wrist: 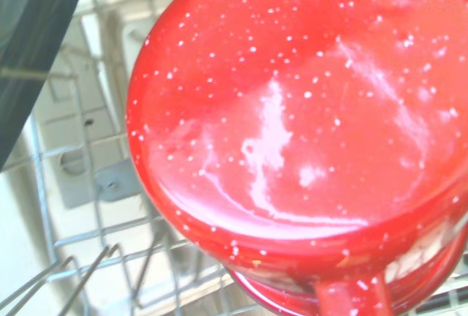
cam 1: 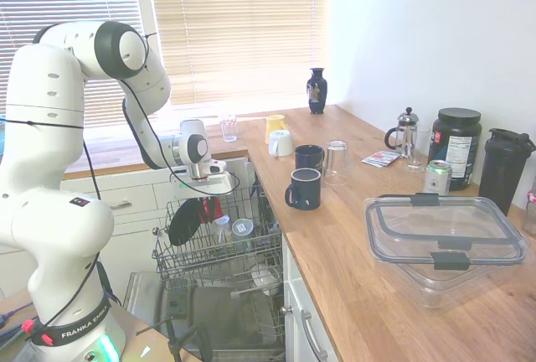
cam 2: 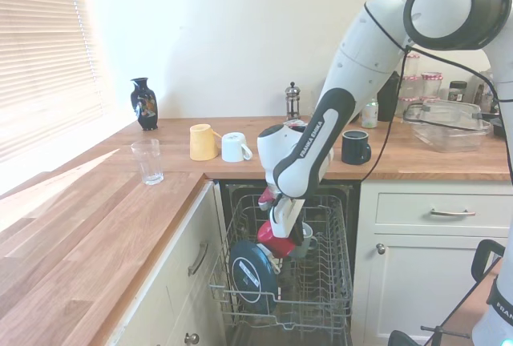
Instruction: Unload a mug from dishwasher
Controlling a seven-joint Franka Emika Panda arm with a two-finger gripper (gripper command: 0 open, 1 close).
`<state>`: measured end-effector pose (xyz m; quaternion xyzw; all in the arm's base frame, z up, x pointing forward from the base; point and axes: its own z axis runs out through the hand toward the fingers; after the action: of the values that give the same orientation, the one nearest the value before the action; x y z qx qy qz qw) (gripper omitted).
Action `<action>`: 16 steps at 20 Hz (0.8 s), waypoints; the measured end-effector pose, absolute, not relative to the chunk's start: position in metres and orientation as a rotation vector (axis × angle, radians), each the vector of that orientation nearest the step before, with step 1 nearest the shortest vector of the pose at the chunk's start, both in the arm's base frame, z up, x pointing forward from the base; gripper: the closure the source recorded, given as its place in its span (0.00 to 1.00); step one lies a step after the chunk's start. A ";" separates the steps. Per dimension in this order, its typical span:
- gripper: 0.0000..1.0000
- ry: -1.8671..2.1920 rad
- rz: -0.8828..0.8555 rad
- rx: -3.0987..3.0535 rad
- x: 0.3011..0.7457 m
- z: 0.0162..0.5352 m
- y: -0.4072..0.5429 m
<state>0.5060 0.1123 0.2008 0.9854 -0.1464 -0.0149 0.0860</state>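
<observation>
We see the white arm bent down from the shoulder, forearm angled low, wrist pointing into the open dishwasher [cam 2: 341,202]. The pincer [cam 2: 279,242] sits just above the grey wire rack [cam 2: 321,290], closed on the red mug [cam 2: 277,247]. In the wrist view the mug [wrist: 292,126] fills most of the picture, its glossy speckled base facing the camera and its handle near the bottom edge, so it is upside down or tilted; rack wires show behind it. From the first exterior view only a red sliver of the mug [cam 1: 209,209] shows under the pincer [cam 1: 207,199], among the rack tines.

Just beside the mug stands a dark round plate [cam 2: 252,275], upright in the rack, close to touching; we cannot tell if it does. Small cups [cam 1: 241,228] sit in the rack near it. The drop-down door [cam 1: 218,328] lies open below.

On the table [cam 1: 335,236] edge nearest the rack stand two dark navy mugs [cam 1: 304,188], a white cup [cam 1: 280,142], a yellow cup [cam 1: 274,126] and an upturned glass [cam 1: 337,159]. Bare wood lies in front of the mugs, toward the clear lidded container [cam 1: 444,240]. White drawers [cam 2: 437,214] flank the dishwasher.
</observation>
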 end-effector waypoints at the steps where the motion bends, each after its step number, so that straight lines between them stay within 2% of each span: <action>1: 1.00 -0.459 -0.033 2.941 0.508 0.207 0.108; 16: 1.00 -0.744 0.126 3.050 0.526 0.298 0.068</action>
<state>0.5255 0.0682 0.2978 0.9707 -0.2368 0.0402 -0.0002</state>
